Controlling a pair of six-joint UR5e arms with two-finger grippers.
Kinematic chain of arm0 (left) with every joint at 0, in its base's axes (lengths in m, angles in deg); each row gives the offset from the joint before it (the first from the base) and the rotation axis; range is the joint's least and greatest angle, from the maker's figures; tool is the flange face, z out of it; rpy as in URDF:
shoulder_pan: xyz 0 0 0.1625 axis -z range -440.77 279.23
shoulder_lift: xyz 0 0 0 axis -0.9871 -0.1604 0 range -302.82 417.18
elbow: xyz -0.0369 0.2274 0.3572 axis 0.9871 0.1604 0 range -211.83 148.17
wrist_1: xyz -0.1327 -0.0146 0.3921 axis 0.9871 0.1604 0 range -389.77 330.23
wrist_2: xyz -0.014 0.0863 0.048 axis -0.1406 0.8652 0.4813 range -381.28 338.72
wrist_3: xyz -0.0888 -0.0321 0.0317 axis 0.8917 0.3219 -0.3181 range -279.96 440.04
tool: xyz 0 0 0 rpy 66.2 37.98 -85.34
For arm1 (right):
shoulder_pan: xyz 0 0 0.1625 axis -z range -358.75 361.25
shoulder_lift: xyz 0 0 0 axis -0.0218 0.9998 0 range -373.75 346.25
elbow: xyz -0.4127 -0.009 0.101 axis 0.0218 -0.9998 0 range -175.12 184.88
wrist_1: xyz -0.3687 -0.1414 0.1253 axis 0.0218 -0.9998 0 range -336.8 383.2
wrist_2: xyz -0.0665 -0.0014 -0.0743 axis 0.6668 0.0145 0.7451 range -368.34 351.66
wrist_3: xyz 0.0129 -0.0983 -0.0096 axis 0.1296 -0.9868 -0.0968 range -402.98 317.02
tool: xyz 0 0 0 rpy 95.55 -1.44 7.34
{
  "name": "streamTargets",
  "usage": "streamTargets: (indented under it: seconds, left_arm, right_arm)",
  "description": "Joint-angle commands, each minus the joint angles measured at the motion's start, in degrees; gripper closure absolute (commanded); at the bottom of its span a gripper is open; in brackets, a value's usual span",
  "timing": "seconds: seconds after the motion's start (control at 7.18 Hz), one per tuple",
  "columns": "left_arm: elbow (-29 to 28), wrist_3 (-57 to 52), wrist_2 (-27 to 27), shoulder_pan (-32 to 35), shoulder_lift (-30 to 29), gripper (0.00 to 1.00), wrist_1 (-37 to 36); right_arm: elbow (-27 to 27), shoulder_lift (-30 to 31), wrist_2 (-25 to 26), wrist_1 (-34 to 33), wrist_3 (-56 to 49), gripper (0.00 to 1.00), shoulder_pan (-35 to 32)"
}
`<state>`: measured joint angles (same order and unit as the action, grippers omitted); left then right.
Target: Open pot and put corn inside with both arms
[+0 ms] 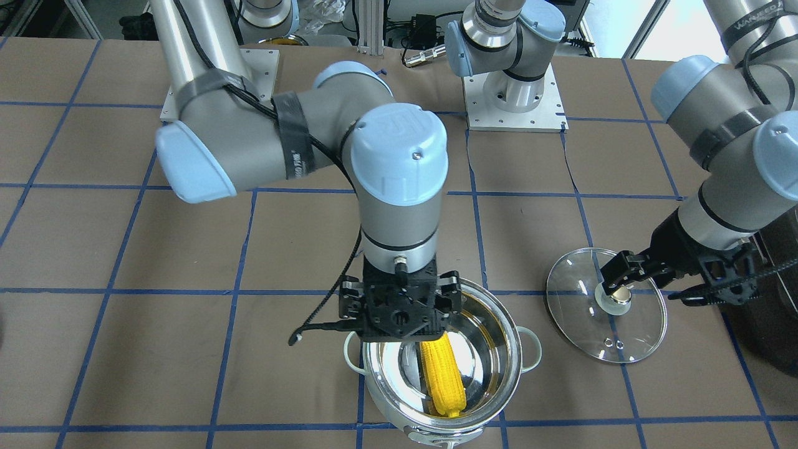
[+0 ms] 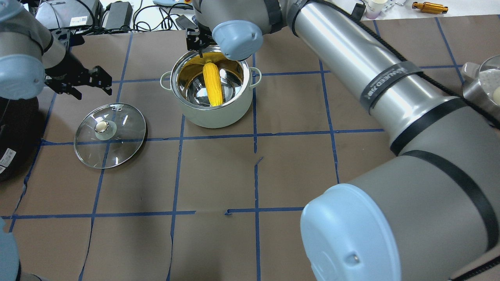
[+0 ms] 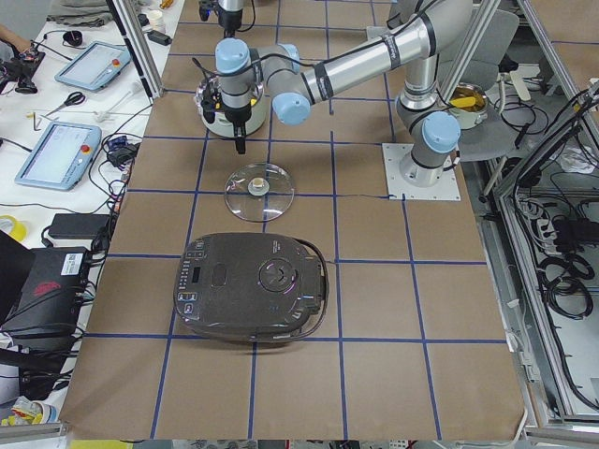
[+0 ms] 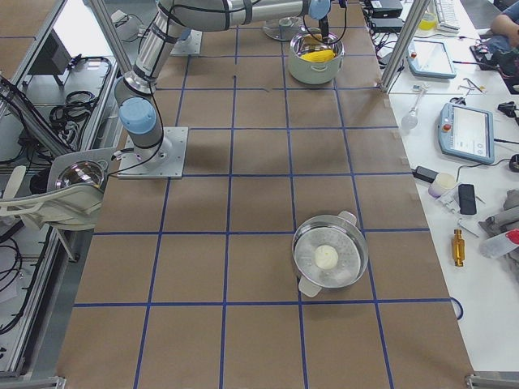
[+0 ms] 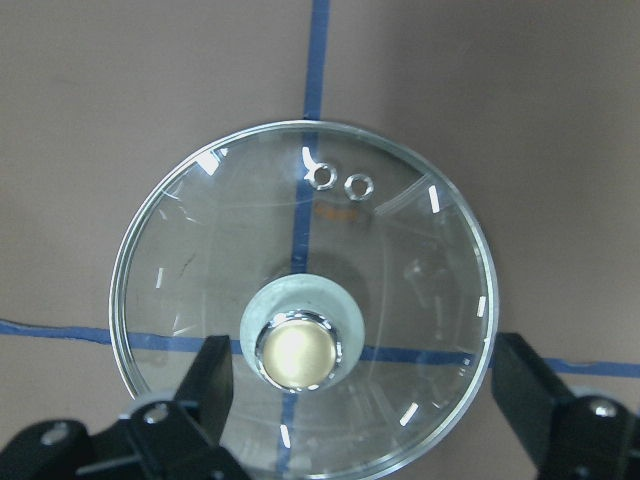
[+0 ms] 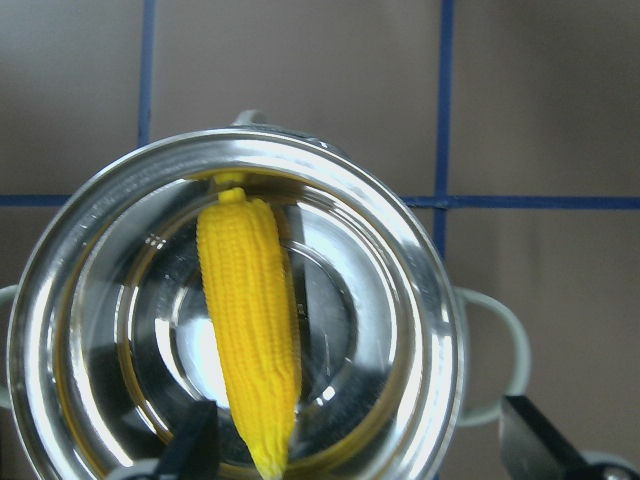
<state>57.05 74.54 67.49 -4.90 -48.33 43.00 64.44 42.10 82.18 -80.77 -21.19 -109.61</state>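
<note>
The steel pot [image 1: 506, 340] stands open, also in the overhead view [image 2: 213, 117]. The yellow corn [image 1: 442, 374] lies inside it, free of any finger, and shows in the overhead view [image 2: 213, 84] and the right wrist view [image 6: 250, 320]. My right gripper [image 1: 400, 315] hovers over the pot's rim, open and empty [image 6: 365, 450]. The glass lid [image 1: 586, 330] lies flat on the table beside the pot [image 2: 121, 132]. My left gripper [image 1: 651, 284] is open above the lid, apart from it, with the brass knob [image 5: 298, 350] well below its fingers [image 5: 370, 390].
A large black appliance [image 3: 253, 285] sits on the table beyond the lid on my left [image 2: 11, 128]. A second steel pot holding a white ball [image 4: 328, 259] stands far on my right. The arms' base plates [image 1: 514, 106] are at the robot's edge.
</note>
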Motion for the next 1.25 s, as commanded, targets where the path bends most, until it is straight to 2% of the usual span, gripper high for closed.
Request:
streamTargets:
  seconds: [0.0, 0.14, 0.28, 0.42, 0.7, 0.84, 1.11]
  left_arm:
    - [-3.6, 7.8, 2.1, 9.0, 2.7, 0.03, 5.3]
    - [-3.5, 10.3, 2.3, 12.5, 4.9, 0.01, 5.7]
    - [-2.9, 10.4, 4.7, 15.3, 7.1, 0.0, 6.2]
    - [-3.0, 10.5, 4.7, 16.2, 10.0, 0.0, 7.9]
    - [-2.7, 10.5, 2.9, 16.6, 15.4, 0.0, 11.2]
    - [-2.6, 10.5, 0.5, 16.5, 16.1, 0.0, 11.3]
    - [-2.0, 10.4, 1.1, 16.5, 16.2, 0.0, 11.1]
  right_arm:
    - [13.0, 12.6, -0.2, 4.3, -0.2, 0.0, 6.6]
    - [20.4, 18.4, -0.1, 4.6, -5.2, 0.0, 9.7]
    - [26.8, 23.8, 0.2, 4.9, -11.8, 0.0, 13.3]
    - [30.2, 27.5, 0.3, 7.4, -13.4, 0.0, 16.3]
    - [30.5, 32.2, 0.2, 16.7, -19.9, 0.0, 20.7]
    - [30.4, 32.7, 0.2, 17.0, -20.2, 0.0, 22.2]
    - [30.0, 34.6, 0.2, 19.0, -20.9, 0.0, 22.6]
